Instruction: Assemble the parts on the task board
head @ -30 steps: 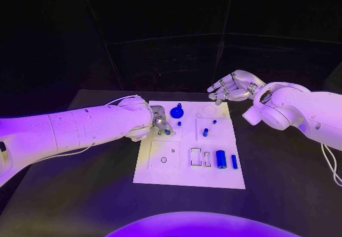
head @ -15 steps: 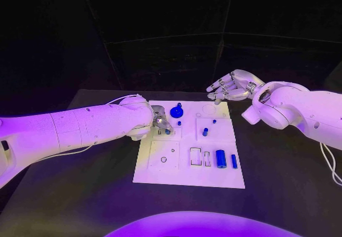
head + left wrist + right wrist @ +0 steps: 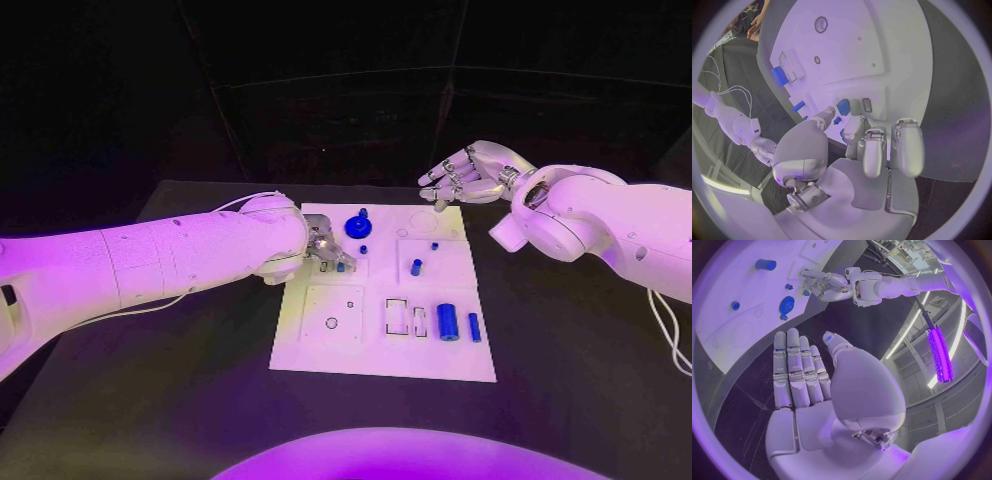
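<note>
Left hand is above the board's upper-left, fingers open over a small blue part. Right hand hovers beyond the board, fingers apart, out of the way.

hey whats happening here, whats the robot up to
A two-armed robot is assembling small blue parts on a white task board on a black table. Its left robot hand is above the board's left edge, fingertips over a small blue part there. The right robot hand hangs open above the far right corner, holding nothing. A blue cylinder and other pieces lie loose on the board.
</note>
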